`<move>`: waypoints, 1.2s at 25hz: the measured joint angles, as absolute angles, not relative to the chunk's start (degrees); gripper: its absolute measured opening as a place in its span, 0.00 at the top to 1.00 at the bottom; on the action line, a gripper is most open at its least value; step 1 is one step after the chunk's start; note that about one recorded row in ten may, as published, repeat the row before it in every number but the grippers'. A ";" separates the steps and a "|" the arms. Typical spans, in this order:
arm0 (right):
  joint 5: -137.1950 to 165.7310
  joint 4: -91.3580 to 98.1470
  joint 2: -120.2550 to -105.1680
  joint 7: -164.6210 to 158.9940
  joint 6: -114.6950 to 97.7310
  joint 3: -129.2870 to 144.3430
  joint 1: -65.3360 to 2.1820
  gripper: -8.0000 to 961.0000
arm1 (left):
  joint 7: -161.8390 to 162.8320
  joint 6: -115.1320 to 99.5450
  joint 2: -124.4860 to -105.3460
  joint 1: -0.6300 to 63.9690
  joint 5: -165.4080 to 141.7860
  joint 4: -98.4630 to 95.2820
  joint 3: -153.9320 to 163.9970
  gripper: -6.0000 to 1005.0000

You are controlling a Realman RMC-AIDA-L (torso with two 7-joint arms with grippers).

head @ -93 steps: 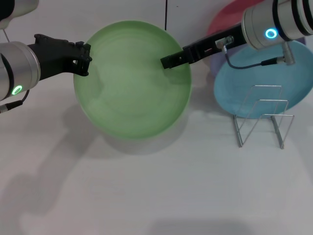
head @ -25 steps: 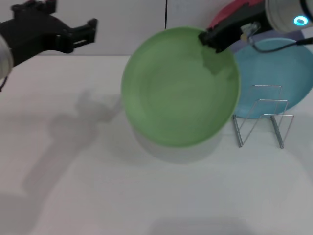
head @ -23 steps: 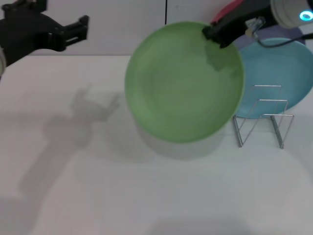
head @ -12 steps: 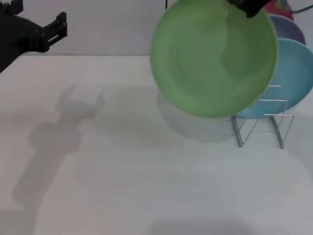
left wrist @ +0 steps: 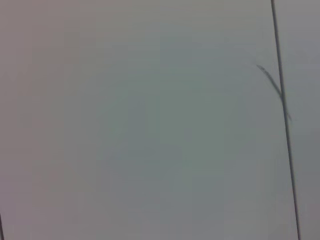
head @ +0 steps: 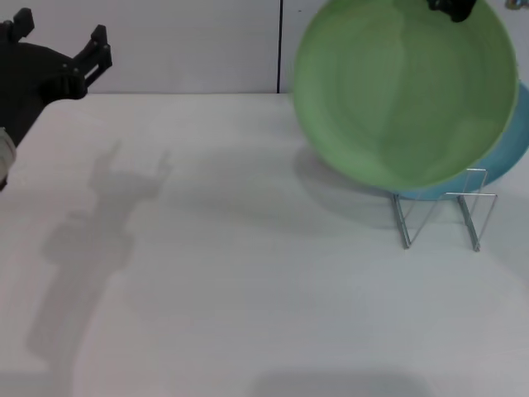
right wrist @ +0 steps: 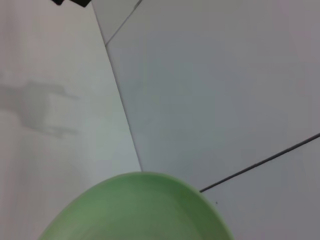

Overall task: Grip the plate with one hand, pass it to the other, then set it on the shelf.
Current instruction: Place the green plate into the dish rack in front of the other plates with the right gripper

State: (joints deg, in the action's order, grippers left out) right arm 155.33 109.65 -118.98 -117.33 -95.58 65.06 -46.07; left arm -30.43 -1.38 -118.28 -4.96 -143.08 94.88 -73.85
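The light-green plate (head: 405,91) hangs tilted in the air at the upper right of the head view, its lower edge just above the wire shelf (head: 442,217). My right gripper (head: 450,7) is shut on the plate's top rim; only its black tip shows at the frame's top edge. The plate's rim also shows in the right wrist view (right wrist: 135,210). My left gripper (head: 59,33) is open and empty at the far upper left, well apart from the plate. The left wrist view shows only a grey wall.
A teal-blue plate (head: 511,153) leans behind the shelf, mostly hidden by the green plate. The white table (head: 231,273) stretches in front, with the left arm's shadow on it. A grey wall with a dark seam (head: 279,45) stands behind.
My right gripper has carried the green plate up and to the right, to above the shelf. My left gripper has let go of it and drawn back to the left.
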 joint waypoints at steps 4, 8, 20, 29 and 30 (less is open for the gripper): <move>155.18 109.90 -118.90 -113.50 -96.23 63.88 -46.16 0.95 | -30.11 -6.47 -118.33 -4.59 -143.06 91.87 -71.36 0.14; 154.99 110.04 -118.64 -110.28 -96.60 62.98 -46.37 0.95 | -29.88 -10.40 -118.44 -4.39 -143.05 89.23 -69.54 0.14; 152.08 114.30 -119.33 -94.83 -98.83 61.92 -41.75 0.95 | -28.43 -16.20 -118.50 -3.48 -142.92 84.88 -66.44 0.14; 151.81 113.82 -119.33 -89.76 -98.52 59.12 -40.38 0.95 | -28.36 -18.44 -118.47 -2.68 -142.95 83.62 -64.39 0.14; 151.75 113.43 -119.33 -88.86 -98.26 58.94 -40.21 0.95 | -28.36 -18.55 -118.47 -2.51 -142.96 83.59 -64.18 0.14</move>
